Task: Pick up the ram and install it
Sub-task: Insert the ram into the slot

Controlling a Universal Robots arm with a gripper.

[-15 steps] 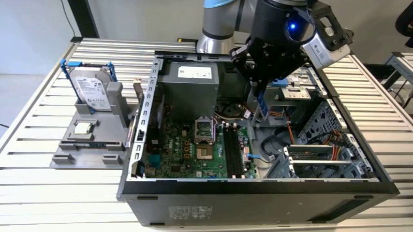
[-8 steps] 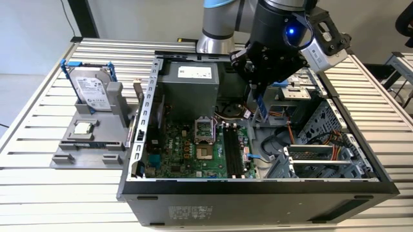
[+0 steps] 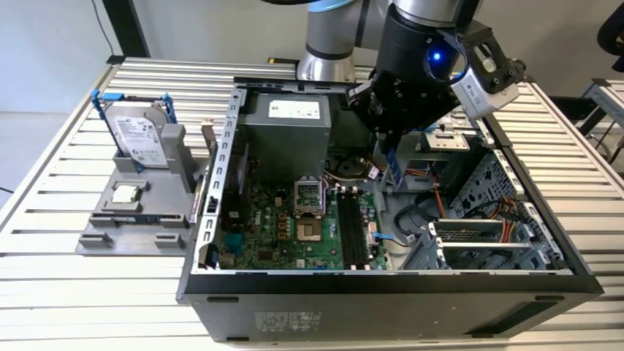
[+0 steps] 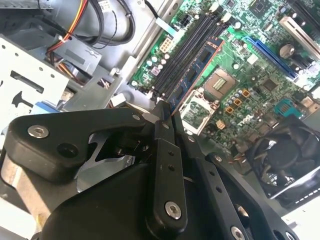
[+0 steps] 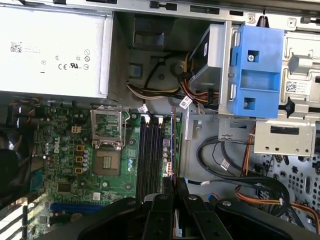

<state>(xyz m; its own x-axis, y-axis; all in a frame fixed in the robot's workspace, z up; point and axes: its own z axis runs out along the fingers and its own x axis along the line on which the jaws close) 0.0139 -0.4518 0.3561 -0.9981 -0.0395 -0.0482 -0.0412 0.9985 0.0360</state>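
Slatted metal bench (image 3: 69, 292) carries an open PC case (image 3: 390, 303) lying on its side, interior facing up. Robot arm (image 3: 419, 44) reaches down into the case from the far side. Grey power supply (image 3: 288, 135) sits at the back of the case, green motherboard (image 3: 278, 230) in front of it on the case floor. Grey parts holder (image 3: 146, 219) stands on the bench at the exterior view's left, well apart from the case. It has a silver hard drive (image 3: 137, 135) with blue rails standing upright at its back. Blue drive bracket (image 5: 257, 70) and bundled cables are in the bay beside the board. Black fan (image 4: 282, 155) is at the board's edge. Black claw (image 4: 167, 111) is closed tight on the ram (image 4: 197, 70), the stick pinched between the two fingers at one end. The rest of the stick runs straight out from the fingertips. In the first wrist view the ram (image 5: 173, 145) shows edge-on as a thin line. It is parallel to the black memory slots (image 5: 150, 155), over the slot row's outer side nearest the drive bay. Its lower edge doesn't touch a slot. In the exterior view the ram (image 3: 386, 167) hangs below the claw, to the right of the back end of the slots. Open CPU socket (image 5: 106, 162) lies just beside the slots. Small square processor chip (image 3: 125, 194) rests on the holder.
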